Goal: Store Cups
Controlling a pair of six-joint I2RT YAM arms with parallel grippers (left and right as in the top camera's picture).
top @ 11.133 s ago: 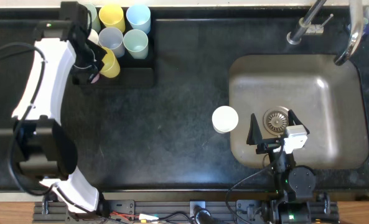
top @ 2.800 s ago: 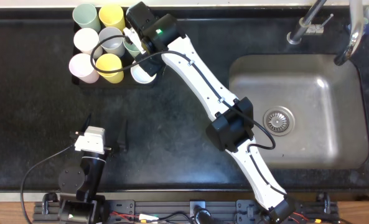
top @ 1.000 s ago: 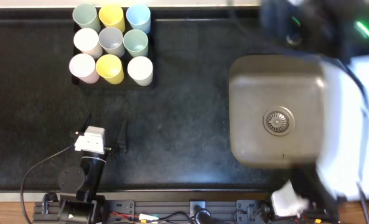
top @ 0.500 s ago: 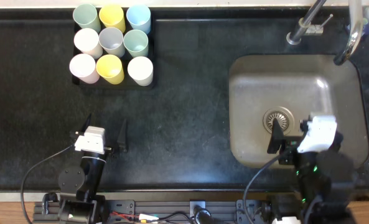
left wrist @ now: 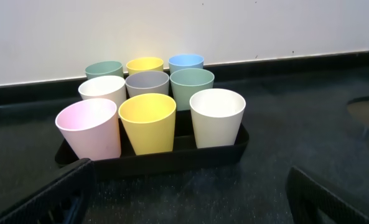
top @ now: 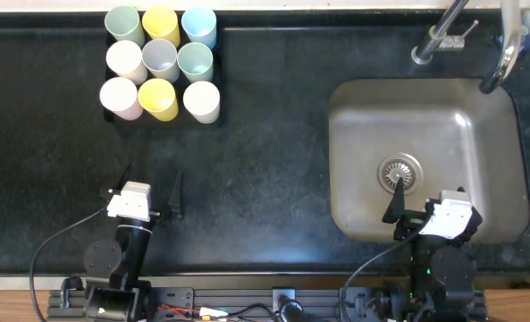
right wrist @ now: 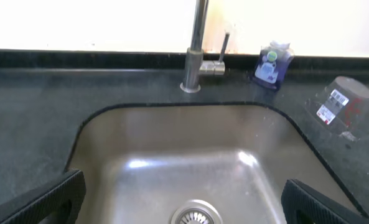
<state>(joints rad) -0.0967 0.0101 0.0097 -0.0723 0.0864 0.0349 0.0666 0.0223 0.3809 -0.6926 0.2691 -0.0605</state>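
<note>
no legible text, sticker (right wrist: 325, 114) on clear container (right wrist: 353, 107) too small to read

I have a black speckled countertop (top: 273, 152) across my top view, with a steel sink (top: 479, 116) set into the right half of the frame and a round drain (top: 399, 172) in its floor. A chrome faucet (top: 439, 36) stands at the upper right. My right wrist camera shows a small blue bottle (right wrist: 272, 64) just beside it and a clear container (right wrist: 346, 104) farther along.

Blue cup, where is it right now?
In the top view the blue cup stands in the tray's far right corner, on the left part of the counter, beside a yellow cup and behind a green cup.
</note>
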